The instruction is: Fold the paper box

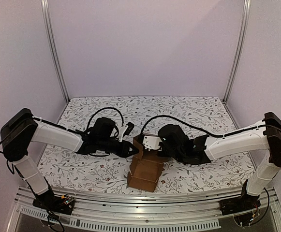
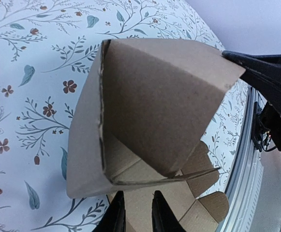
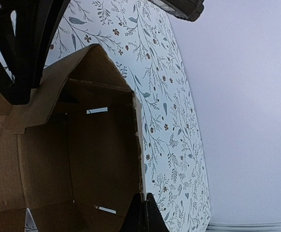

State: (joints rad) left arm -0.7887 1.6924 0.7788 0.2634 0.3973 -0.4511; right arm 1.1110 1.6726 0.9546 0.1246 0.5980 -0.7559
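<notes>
The paper box [image 1: 145, 171] is brown cardboard, partly folded, standing at the table's front middle with loose flaps below it. It fills the left wrist view [image 2: 164, 92] and shows its hollow inside in the right wrist view [image 3: 96, 159]. My left gripper [image 1: 130, 148] is at the box's upper left side; its jaws [image 2: 137, 205] stand a narrow gap apart with a flat panel behind them. My right gripper [image 1: 155, 153] is at the upper right side, shut [image 3: 143, 207] on the edge of a box wall.
The floral tablecloth [image 1: 193, 111] covers the table. A metal rail [image 1: 130, 195] runs along the front edge just below the box. Frame posts [image 1: 53, 48] and pale walls close in the back and sides.
</notes>
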